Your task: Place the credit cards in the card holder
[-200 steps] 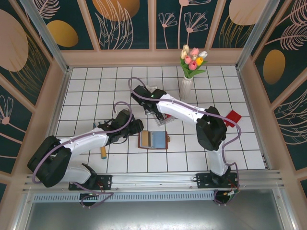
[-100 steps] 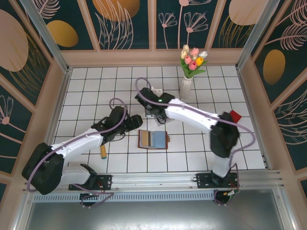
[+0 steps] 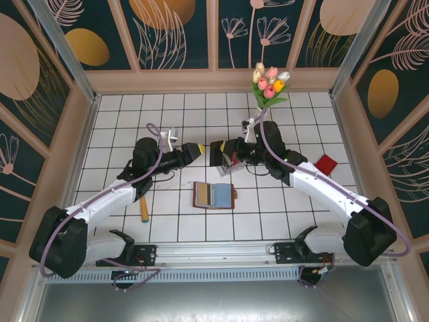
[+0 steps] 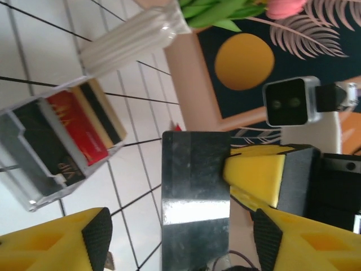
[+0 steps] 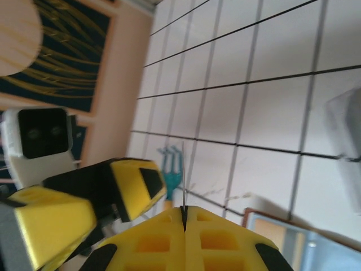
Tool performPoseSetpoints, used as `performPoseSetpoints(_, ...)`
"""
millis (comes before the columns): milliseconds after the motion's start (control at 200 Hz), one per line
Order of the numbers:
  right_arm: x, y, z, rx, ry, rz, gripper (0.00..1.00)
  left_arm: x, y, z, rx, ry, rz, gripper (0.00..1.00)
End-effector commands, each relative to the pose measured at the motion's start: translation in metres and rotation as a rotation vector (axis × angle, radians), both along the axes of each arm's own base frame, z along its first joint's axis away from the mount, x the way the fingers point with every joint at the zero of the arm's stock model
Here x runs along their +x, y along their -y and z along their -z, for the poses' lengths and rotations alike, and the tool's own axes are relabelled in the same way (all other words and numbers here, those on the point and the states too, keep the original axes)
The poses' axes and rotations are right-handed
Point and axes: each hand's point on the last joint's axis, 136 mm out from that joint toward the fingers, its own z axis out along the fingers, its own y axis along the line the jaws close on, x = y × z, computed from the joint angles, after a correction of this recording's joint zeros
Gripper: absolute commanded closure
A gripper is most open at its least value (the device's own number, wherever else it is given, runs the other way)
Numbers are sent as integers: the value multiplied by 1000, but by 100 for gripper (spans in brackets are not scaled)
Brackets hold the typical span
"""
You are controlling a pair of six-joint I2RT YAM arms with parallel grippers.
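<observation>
A dark grey credit card (image 4: 194, 197) hangs in the air, and my right gripper (image 3: 218, 153) is shut on its edge. The right wrist view has that card (image 5: 183, 169) edge-on, sticking out of the shut right gripper (image 5: 184, 210). My left gripper (image 3: 196, 150) faces it. The left gripper (image 4: 180, 234) is open, with the card just ahead of its fingertips. The brown card holder (image 3: 214, 196) lies open on the tiles below. More credit cards, red and dark, stand in a clear box (image 4: 62, 135).
A white vase of tulips (image 3: 261, 114) stands behind the right arm. A red object (image 3: 326, 163) lies at the right. A teal toy rake (image 5: 169, 172) with a wooden handle (image 3: 143, 211) lies under the left arm. The clear box (image 3: 229, 168) sits beneath the right gripper.
The right gripper has lifted away from the clear box with the dark card and turned left. The left gripper has risen and swung right, so the card is now just ahead of its fingers.
</observation>
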Motion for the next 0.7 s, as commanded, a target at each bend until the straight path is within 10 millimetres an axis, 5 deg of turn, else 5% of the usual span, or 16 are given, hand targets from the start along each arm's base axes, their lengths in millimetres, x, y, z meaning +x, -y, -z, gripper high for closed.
performPoseSetpoints(0,-13,-9,-39,177,60,-108,100,-9,8,-21,-91,48,87,36)
performPoseSetpoints(350,-14,-16,-37,255,33,-149,100,-15,10,-17,-95,32,113,66)
performPoseSetpoints(525,-10,-16,-23,236,-5,-125,100,-16,8,-17,-100,28,103,100)
performPoseSetpoints(691,-5,-4,6,132,-55,-53,95,-18,5,-17,-88,27,94,100)
